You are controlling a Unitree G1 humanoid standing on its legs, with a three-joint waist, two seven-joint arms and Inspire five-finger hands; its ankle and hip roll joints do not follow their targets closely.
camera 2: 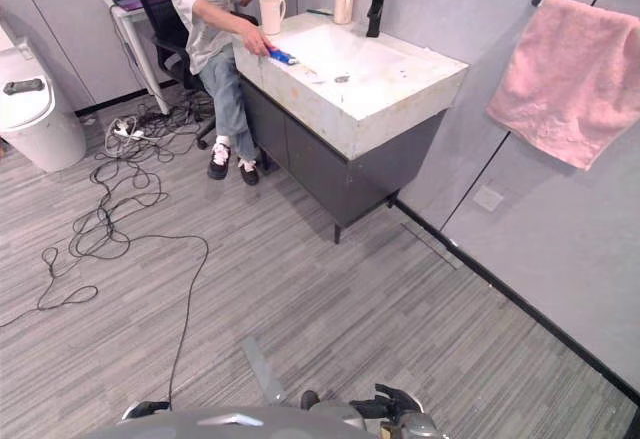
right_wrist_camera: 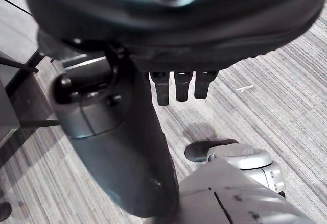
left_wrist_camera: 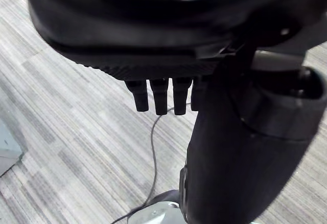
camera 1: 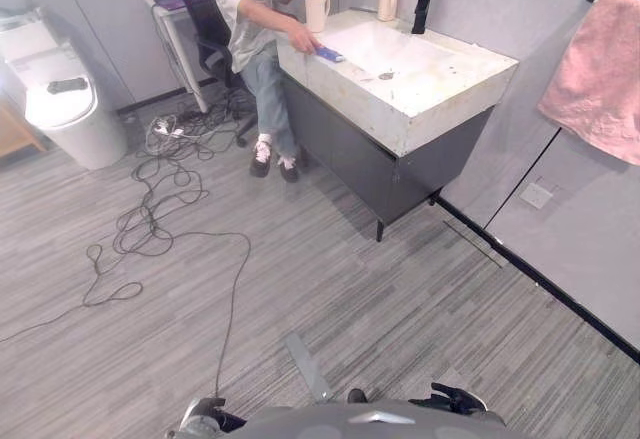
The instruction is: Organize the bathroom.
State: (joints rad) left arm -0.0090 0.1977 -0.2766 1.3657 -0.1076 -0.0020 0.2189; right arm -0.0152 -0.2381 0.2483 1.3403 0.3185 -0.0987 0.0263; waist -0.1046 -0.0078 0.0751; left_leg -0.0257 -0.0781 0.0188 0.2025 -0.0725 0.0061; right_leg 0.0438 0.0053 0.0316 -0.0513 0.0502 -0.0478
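My left hand point(left_wrist_camera: 163, 94) and right hand point(right_wrist_camera: 179, 83) hang relaxed, fingers straight, holding nothing; standing well back from sink point(camera 1: 400, 69) while seated person point(camera 1: 250, 19) places blue item point(camera 1: 330, 55) on rim.

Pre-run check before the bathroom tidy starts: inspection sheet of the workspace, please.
Surface: white sink counter on a dark cabinet; basin looks bare.
Job's things: two cream cups at the counter's far edge beside a black faucet; blue item on the rim; pink towel hanging on the wall.
Clutter: a thin dark stick-like item on the counter between the cups.
Hands: left hand and right hand both hang low over the floor, fingers straight, holding nothing.
Cables: loose black cables sprawl across the floor.
Surroundings: seated person reaching to the counter; white toilet.
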